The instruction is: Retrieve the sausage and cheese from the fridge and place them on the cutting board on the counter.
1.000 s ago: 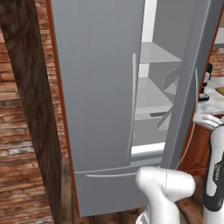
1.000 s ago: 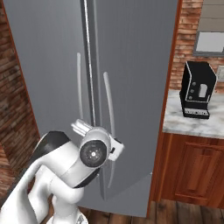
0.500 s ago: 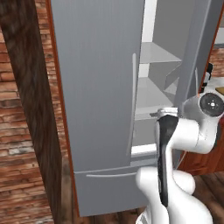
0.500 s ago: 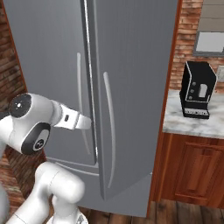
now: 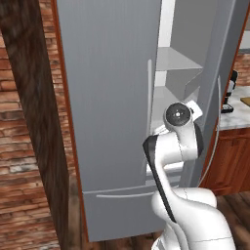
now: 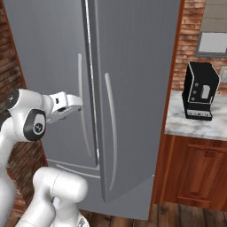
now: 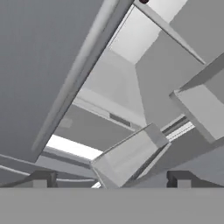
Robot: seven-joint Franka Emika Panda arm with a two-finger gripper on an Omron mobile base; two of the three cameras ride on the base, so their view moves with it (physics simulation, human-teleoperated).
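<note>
The grey fridge (image 5: 112,97) has its left door closed and its right door (image 6: 137,88) swung open. Pale shelves (image 5: 176,61) show through the gap. My gripper (image 7: 110,181) is open with nothing between its fingertips, and it looks up into the fridge's shelves and door bins (image 7: 131,157). In the right base view the hand (image 6: 66,103) is held at the left door's handle (image 6: 82,102), pointing toward the gap. A tiny dark reddish spot (image 7: 143,1) at the top edge of the hand view may be the sausage. The cheese is hidden. A tan sliver of the cutting board (image 5: 245,101) lies on the counter (image 6: 190,126).
A black coffee machine (image 6: 200,91) stands on the marble counter right of the fridge, above reddish-brown cabinets (image 6: 195,177). A brick wall (image 5: 29,146) and a dark post flank the fridge on the left. The open door hangs between my arm and the counter.
The arm has unfolded and risen from low in front of the base. The hand has come up to the left door's handle and now points at the opening. Fridge doors unchanged.
</note>
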